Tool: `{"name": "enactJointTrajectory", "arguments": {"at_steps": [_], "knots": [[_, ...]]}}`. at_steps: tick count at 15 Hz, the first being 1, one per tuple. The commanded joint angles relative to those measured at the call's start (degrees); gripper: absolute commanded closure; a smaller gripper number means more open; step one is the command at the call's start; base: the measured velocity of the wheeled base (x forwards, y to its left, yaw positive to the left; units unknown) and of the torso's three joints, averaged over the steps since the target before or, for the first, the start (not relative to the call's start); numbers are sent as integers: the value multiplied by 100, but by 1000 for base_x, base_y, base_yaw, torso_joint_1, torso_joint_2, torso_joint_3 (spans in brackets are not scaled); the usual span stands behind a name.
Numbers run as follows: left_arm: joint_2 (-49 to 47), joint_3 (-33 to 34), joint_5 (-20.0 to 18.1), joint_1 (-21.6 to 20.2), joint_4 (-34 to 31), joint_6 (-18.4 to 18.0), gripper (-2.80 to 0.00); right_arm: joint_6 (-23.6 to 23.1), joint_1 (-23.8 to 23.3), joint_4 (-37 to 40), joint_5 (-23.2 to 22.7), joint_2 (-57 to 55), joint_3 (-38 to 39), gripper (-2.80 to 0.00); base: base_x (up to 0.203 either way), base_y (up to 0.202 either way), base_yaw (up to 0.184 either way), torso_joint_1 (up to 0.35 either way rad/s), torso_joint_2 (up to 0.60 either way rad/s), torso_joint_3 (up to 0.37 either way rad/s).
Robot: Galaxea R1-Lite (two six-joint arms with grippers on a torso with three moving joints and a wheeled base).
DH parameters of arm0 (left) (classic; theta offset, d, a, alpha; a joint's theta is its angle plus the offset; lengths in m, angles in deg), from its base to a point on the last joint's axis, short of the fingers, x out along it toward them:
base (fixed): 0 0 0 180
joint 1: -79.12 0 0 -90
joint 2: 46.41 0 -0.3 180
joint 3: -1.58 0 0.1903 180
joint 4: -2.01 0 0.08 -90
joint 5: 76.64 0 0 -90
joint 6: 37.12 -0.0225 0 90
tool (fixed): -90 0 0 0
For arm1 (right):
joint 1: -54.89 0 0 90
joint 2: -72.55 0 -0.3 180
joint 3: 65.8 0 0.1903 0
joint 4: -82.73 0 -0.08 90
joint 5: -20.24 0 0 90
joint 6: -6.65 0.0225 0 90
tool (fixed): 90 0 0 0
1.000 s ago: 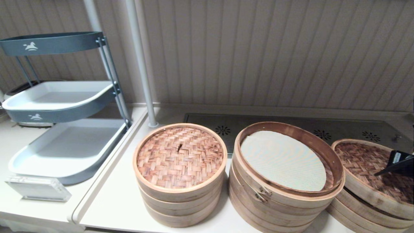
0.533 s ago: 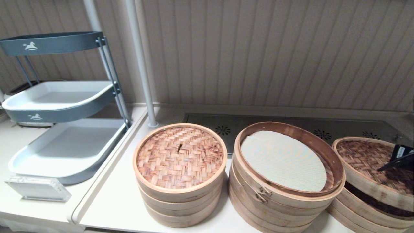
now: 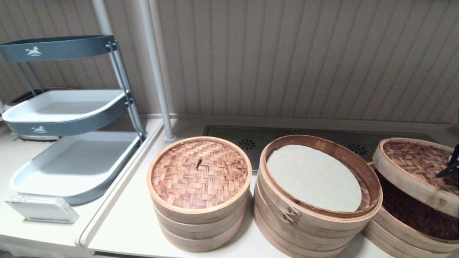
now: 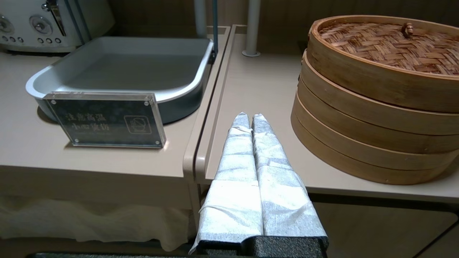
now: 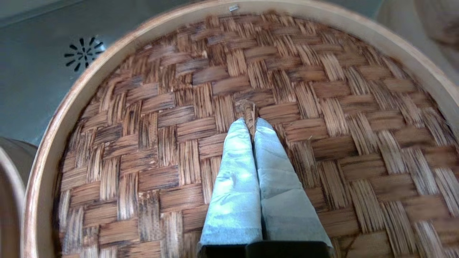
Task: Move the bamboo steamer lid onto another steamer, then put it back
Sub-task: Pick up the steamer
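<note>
The bamboo steamer lid [image 3: 408, 166], reddish-brown weave in a deep pale rim, hangs tilted above the wide low steamer [image 3: 408, 216] at the far right, whose dark woven top shows underneath. My right gripper [image 3: 440, 174] reaches in from the right edge and is shut on the lid's small centre knot [image 5: 247, 109]; in the right wrist view its wrapped fingertips [image 5: 238, 127] pinch the knot, the gripper [image 5: 251, 122] sitting over the lid [image 5: 161, 143]. My left gripper [image 4: 250, 116] is shut and empty, parked at the counter's front edge.
A taller wide stack [image 3: 304, 225] with a metal clasp [image 3: 292, 214] stands in the middle, uncovered, a white liner [image 3: 313, 177] inside. Left of it is a narrower three-tier stack [image 3: 199, 175] with its own lid. Grey tray rack [image 3: 68, 114] and an acrylic sign [image 4: 105, 120] at far left.
The lid has risen and tilted away from the low right stack, moving straight up with my right gripper; the stack's dark woven top now shows beneath it.
</note>
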Motion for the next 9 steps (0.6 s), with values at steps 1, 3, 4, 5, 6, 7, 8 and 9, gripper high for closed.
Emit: {"name": "enactJointTrajectory", "arguments": {"at_steps": [1,3,4,5,6,7,8,9], "knots": [[9,141,-9,0,8,3,0,18,49,261,-5,314,-210,0,0,0,0,0,0,0],[10,141,0,-5,8,3,0,35,145,756,-12,453,-566,0,0,0,0,0,0,0],[9,141,-4,-5,3,3,0,69,263,956,-8,500,-718,0,0,0,0,0,0,0],[9,141,0,0,-1,3,0,118,342,1071,-3,527,-800,0,0,0,0,0,0,0],[9,141,0,-9,-1,3,0,174,446,1233,5,519,-967,0,0,0,0,0,0,0],[9,141,0,0,8,3,0,248,575,1485,10,501,-1211,0,0,0,0,0,0,0],[9,141,0,0,8,3,0,346,741,1702,19,475,-1384,0,0,0,0,0,0,0],[9,141,0,-9,5,3,0,443,908,1797,28,464,-1459,0,0,0,0,0,0,0]]}}
